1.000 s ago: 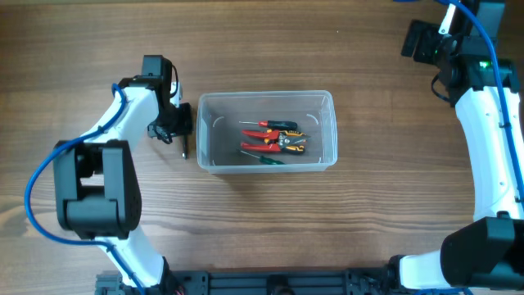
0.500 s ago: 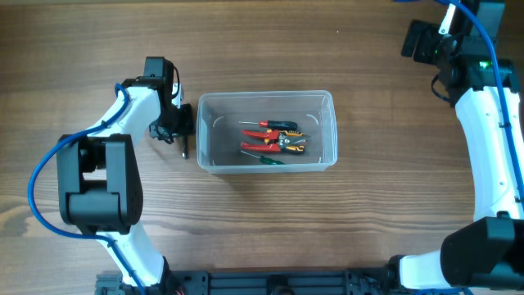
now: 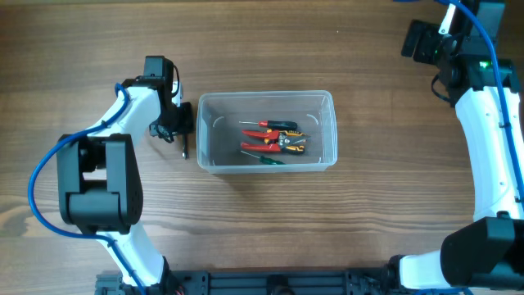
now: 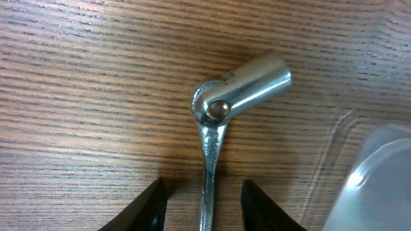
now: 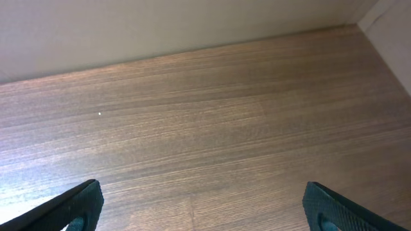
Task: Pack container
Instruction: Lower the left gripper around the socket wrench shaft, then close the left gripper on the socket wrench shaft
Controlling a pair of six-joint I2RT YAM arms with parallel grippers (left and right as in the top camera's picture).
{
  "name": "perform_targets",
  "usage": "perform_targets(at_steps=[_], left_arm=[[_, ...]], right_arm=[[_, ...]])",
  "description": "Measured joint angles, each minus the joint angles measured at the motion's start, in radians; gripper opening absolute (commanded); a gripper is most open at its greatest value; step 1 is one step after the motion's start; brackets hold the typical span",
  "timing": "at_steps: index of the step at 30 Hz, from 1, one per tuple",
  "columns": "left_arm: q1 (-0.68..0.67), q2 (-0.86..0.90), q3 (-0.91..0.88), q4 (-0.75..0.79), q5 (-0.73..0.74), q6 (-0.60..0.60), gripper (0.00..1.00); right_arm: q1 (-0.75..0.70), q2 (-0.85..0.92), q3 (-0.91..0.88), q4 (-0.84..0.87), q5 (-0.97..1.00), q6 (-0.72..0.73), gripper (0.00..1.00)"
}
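straddling the shaft of the swivel-head socket wrench point(image 4: 247, 86), your left gripper point(image 4: 202, 194) sits low on the table point(image 3: 270, 221), fingers apart and not clamped. the clear container point(image 3: 334, 131) stands mid-table just right of it, holding pliers point(image 3: 288, 141) and screwdrivers point(image 3: 266, 160). your right gripper point(image 5: 205, 202) hangs spread wide, well apart.

This seems a robotics lab bench: a plain wood-grain table point(image 3: 327, 221), a left arm point(image 3: 131, 102) and a right arm point(image 3: 491, 156) trailing blue cables point(image 3: 32, 190), a black rail point(image 3: 270, 284) at the near edge, and a container point(image 3: 266, 97) holding hand tools point(image 3: 274, 139).
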Motion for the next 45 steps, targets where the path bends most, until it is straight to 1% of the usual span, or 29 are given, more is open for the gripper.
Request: perform_targets(at_steps=[6, 16, 20, 25, 27, 29, 32, 38, 41, 45], left_arm=[[0.000, 0.013, 0.012, -0.014, -0.001, 0.000, 0.41], [0.000, 0.017, 0.018, -0.022, -0.017, 0.001, 0.37], [0.000, 0.018, 0.018, -0.023, -0.023, 0.000, 0.29], [0.000, 0.019, 0.019, -0.026, -0.039, 0.004, 0.31], [0.000, 0.019, 0.019, -0.026, -0.038, 0.004, 0.31], [0.000, 0.019, 0.019, -0.026, -0.039, 0.004, 0.28], [0.000, 0.019, 0.019, -0.027, -0.042, 0.004, 0.27], [0.000, 0.020, 0.019, -0.029, -0.051, 0.004, 0.17], [0.000, 0.020, 0.019, -0.030, -0.061, 0.004, 0.15], [0.000, 0.021, 0.019, -0.030, -0.069, 0.004, 0.05]], right_arm=[[0.000, 0.000, 0.000, 0.000, 0.000, 0.000, 1.00], [0.000, 0.000, 0.000, 0.000, 0.000, 0.000, 1.00], [0.000, 0.000, 0.000, 0.000, 0.000, 0.000, 1.00], [0.000, 0.000, 0.000, 0.000, 0.000, 0.000, 1.00], [0.000, 0.000, 0.000, 0.000, 0.000, 0.000, 1.00], [0.000, 0.000, 0.000, 0.000, 0.000, 0.000, 1.00], [0.000, 0.000, 0.000, 0.000, 0.000, 0.000, 1.00], [0.000, 0.000, 0.000, 0.000, 0.000, 0.000, 1.00], [0.000, 0.000, 0.000, 0.000, 0.000, 0.000, 1.00], [0.000, 0.000, 0.000, 0.000, 0.000, 0.000, 1.00]])
